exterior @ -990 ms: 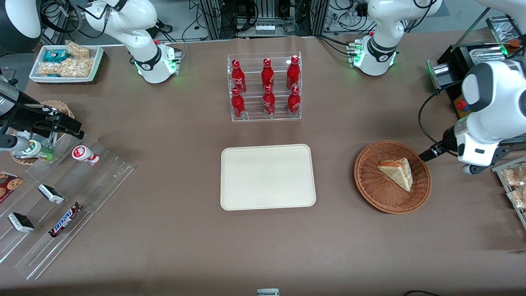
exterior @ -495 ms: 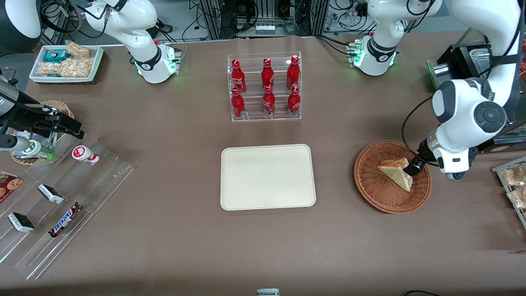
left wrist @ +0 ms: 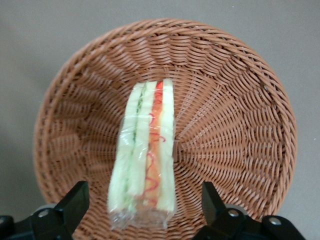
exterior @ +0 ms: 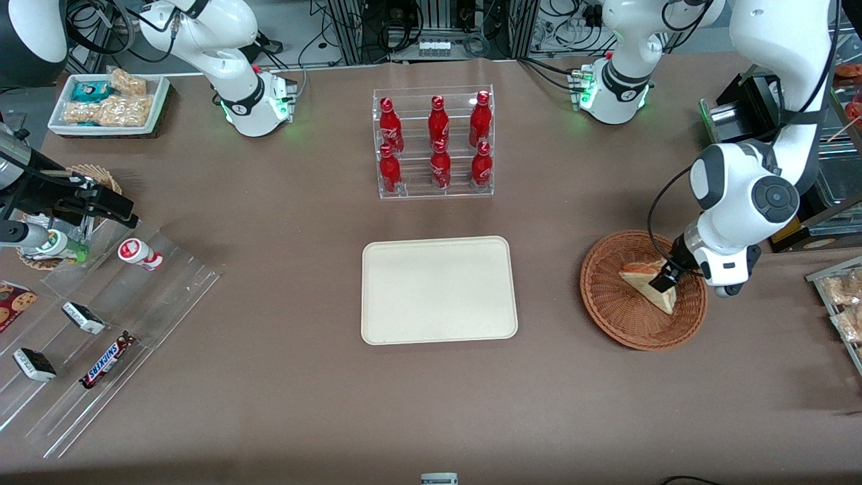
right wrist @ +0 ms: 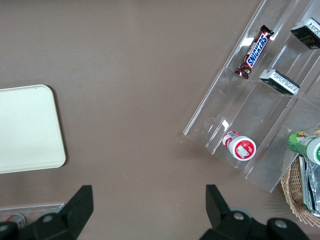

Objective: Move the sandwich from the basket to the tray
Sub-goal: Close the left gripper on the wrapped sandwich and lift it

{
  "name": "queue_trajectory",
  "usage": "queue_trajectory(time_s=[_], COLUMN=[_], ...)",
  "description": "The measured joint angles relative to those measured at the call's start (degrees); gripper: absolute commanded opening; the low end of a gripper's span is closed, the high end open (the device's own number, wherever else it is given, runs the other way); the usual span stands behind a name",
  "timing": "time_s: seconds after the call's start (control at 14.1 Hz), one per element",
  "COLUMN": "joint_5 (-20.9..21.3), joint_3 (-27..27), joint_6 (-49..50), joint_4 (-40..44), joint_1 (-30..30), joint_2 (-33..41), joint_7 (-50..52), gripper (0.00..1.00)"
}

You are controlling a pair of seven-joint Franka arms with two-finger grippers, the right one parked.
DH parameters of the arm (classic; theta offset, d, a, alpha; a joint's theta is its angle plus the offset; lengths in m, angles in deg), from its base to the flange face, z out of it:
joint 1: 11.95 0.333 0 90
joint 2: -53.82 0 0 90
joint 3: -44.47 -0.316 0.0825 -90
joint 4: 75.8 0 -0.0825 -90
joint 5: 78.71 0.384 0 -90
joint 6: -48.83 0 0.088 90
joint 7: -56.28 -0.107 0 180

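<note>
The sandwich (exterior: 645, 284), a pale wedge wrapped in clear film with red-orange and green layers (left wrist: 146, 150), lies in the round reddish-brown wicker basket (exterior: 609, 316) (left wrist: 240, 80). My left arm's gripper (exterior: 665, 280) (left wrist: 144, 202) hangs low over the basket and is open. Its black fingers (left wrist: 75, 200) stand on either side of the sandwich's wrapped end, apart from it. The cream tray (exterior: 439, 289) sits bare mid-table, beside the basket toward the parked arm's end, and its corner also shows in the right wrist view (right wrist: 30, 130).
A clear rack of red cola bottles (exterior: 434, 145) stands farther from the front camera than the tray. A stepped acrylic rack with snack bars (exterior: 101, 337) and a white snack bin (exterior: 108, 101) lie toward the parked arm's end. Packaged snacks (exterior: 842, 296) sit beside the basket.
The left arm has come down over the basket, bringing the open gripper to the sandwich. The sandwich has not moved.
</note>
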Motion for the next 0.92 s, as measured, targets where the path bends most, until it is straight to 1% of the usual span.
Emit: queue_trajectory(time_s=[0.07,0.14,0.21,0.35,0.57,0.78,0.92], joint_5=[-1.03,-1.86,-2.21,-2.33,-2.36,-2.47,-2.73], joint_3=[-0.03,-0.06,-0.10,-0.19,-0.16,0.39,0.69], joint_6=[-0.83,-1.14,-1.13,0.50,6.20,14.80,20.59], joint_4=[-0.01,-0.01,-0.01,0.17,2.80,9.76,15.96], joint_1=[0.03,0.11,0.20,0.28,0.26,-1.65,-5.88], joint_2=[-0.84,-1.52,-1.90,-1.87,-0.87,-0.12,-0.22], joint_7=[0.02,0.03,0.03,0.03,0.03,0.03,0.06], gripper=[0.23,0.09,0.03,0.00,0.00,0.00,0.00])
